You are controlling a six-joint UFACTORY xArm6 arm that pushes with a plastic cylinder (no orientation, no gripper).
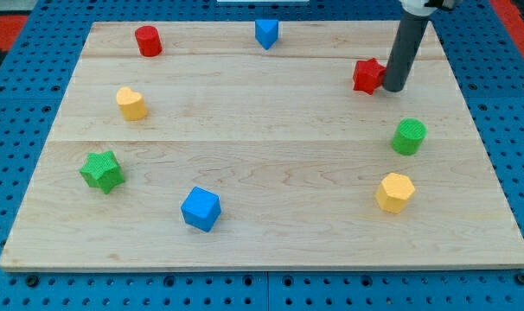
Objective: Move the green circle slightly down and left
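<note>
The green circle (pixel 409 136) is a short green cylinder at the view's right side of the wooden board (pixel 262 147). My tip (pixel 393 89) is at the end of the dark rod, above the green circle toward the view's top and a little to its left, with a clear gap between them. The tip stands right beside the red star (pixel 367 76), at that star's right edge. A yellow hexagon (pixel 394 192) lies below the green circle toward the view's bottom.
A red cylinder (pixel 148 41) and a blue block (pixel 266 33) sit near the view's top. A yellow heart (pixel 131 103), a green star (pixel 102 170) and a blue cube (pixel 200 208) sit at the view's left and bottom. A blue pegboard surrounds the board.
</note>
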